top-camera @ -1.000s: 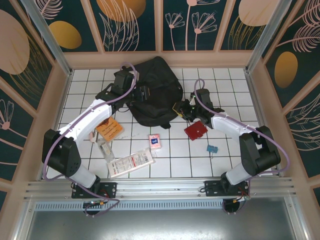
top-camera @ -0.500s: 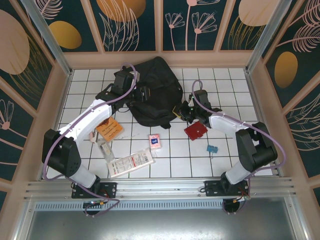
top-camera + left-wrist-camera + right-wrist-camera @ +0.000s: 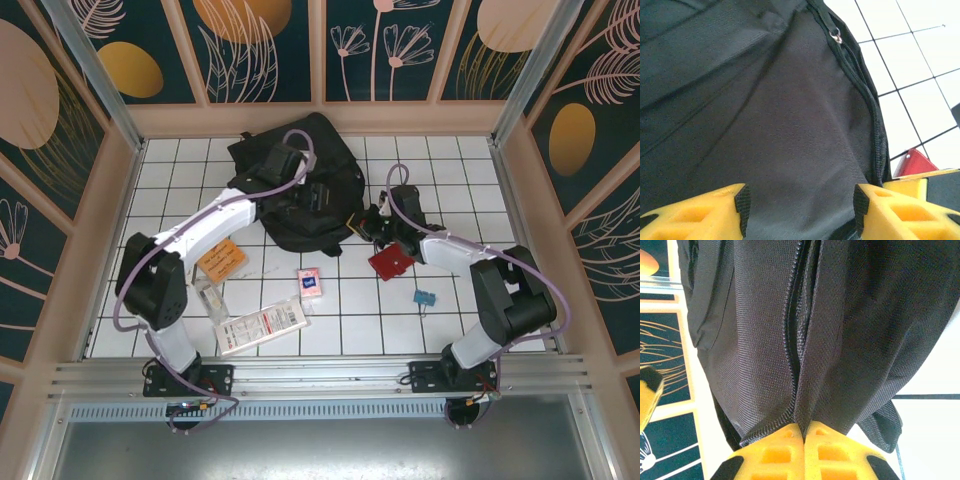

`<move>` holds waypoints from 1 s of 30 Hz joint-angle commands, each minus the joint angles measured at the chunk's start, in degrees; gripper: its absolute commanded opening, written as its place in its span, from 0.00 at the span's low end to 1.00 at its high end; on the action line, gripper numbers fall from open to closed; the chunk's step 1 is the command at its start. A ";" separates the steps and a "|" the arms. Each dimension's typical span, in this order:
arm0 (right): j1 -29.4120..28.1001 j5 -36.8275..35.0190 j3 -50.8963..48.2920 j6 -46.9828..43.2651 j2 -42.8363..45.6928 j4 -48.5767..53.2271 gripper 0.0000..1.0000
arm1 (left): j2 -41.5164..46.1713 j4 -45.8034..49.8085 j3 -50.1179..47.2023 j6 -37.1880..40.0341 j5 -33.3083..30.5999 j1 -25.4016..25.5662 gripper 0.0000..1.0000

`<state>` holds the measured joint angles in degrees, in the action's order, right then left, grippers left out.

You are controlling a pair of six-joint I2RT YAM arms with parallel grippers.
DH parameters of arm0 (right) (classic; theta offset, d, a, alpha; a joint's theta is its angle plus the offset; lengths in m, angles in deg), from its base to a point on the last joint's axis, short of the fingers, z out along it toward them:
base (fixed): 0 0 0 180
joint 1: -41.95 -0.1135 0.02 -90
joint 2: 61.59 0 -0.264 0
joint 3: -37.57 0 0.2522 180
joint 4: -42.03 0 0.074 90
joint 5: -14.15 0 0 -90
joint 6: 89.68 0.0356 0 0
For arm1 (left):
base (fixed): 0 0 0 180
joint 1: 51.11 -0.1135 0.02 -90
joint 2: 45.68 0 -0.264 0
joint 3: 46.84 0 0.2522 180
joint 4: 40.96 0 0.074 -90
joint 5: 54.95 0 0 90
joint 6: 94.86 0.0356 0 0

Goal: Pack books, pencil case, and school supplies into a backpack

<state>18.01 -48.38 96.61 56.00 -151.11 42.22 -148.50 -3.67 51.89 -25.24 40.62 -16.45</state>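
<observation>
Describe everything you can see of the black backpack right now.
The backpack is black woven fabric, soft and slumped on the white tiled table near the back wall. A zipper runs along a side seam, and a small metal pull shows in the left wrist view. The fingers of the right gripper are shut on a fold of fabric beside the zipper, at the bag's right edge. The left gripper is open over the front panel; whether it touches cannot be told.
</observation>
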 commanded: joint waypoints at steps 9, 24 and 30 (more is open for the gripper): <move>0.99 3.78 -3.09 0.31 1.99 -8.04 0.00 | -0.06 0.25 -1.99 15.95 -2.44 3.61 0.74; 1.79 6.79 -4.76 1.90 1.07 -12.18 0.00 | -1.36 1.43 -0.70 26.02 -0.28 5.25 0.82; 1.77 7.34 -5.03 2.15 0.68 -12.72 0.00 | -1.14 1.79 -1.25 27.37 4.07 5.23 0.82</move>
<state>19.47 -42.92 92.39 57.77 -150.98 32.96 -150.38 -2.92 50.09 -0.15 41.18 -11.56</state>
